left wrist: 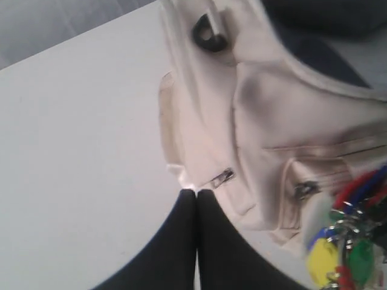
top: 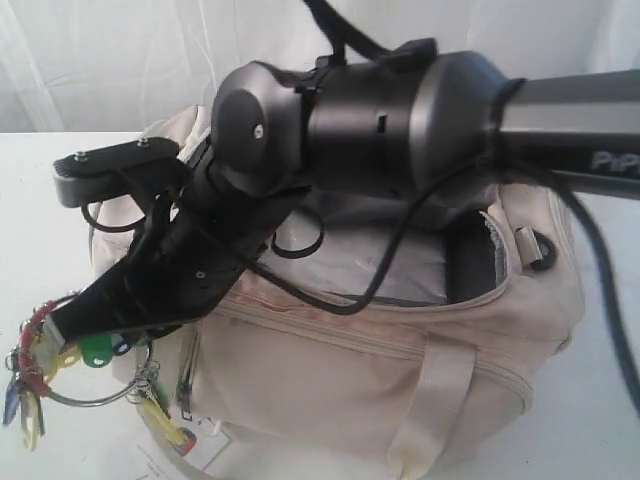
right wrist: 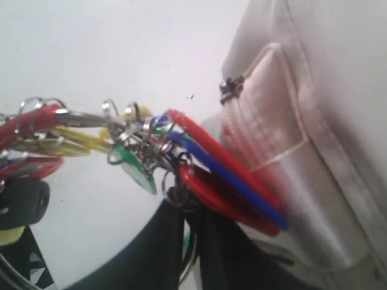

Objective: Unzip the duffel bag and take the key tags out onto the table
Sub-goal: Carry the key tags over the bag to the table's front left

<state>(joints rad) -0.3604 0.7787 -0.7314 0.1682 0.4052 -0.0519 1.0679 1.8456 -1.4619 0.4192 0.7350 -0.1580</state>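
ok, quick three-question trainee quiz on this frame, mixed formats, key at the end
1. True or false: the duffel bag has its main zip closed.
2. Which pincer grips the key tags? A left, B right, C neither.
3. Fill in: the left pincer is ___ and holds nothing.
Key: 1 false, the top gapes open. 2 B, the right pincer. 3 shut.

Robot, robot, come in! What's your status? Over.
Left end effector shut, empty, beside the duffel bag. Right end effector shut on the key tags, hanging over the table beside the unzipped bag. Paper hangtag close below.
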